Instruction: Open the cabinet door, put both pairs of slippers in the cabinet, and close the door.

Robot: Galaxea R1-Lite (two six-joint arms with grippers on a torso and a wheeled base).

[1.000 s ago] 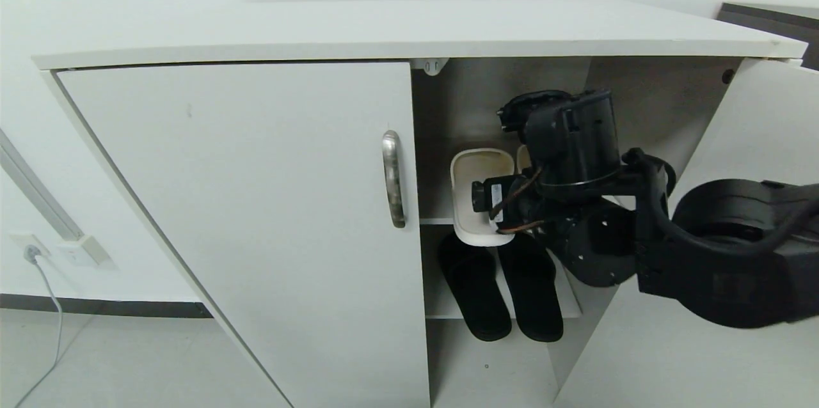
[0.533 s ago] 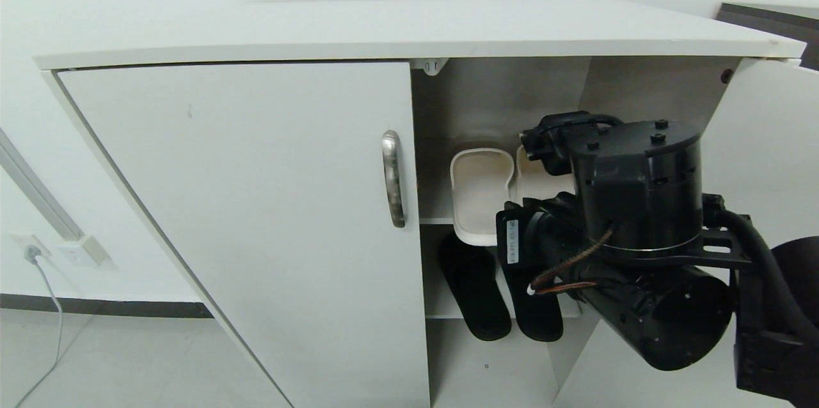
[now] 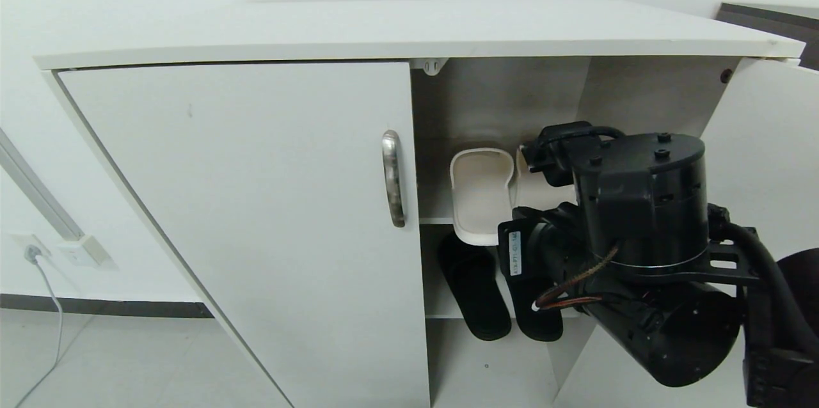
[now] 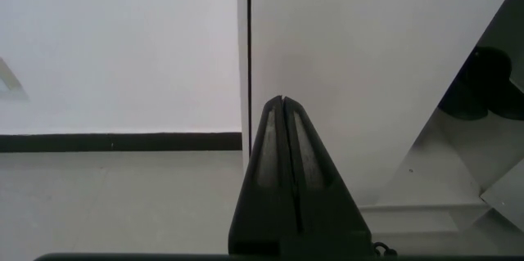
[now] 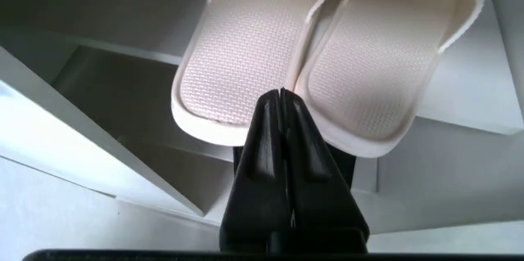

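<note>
White cabinet door [image 3: 774,152] is hanging open, looking light and stiff; I'm planning a push near its free edge, with left gripper [image 4: 283,101] and right gripper [image 5: 282,96] both pressed together.

right bay [image 3: 499,101] open | white slippers [image 3: 481,194] overhang shelf [image 3: 434,220] | left door [image 3: 243,203] shut

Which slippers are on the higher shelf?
The white pair. It sits on the upper shelf, while the black pair lies on the lower shelf.

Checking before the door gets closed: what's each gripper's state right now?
Left gripper: closed, holding nothing.
Right gripper: closed, holding nothing, by the white slippers.
</note>
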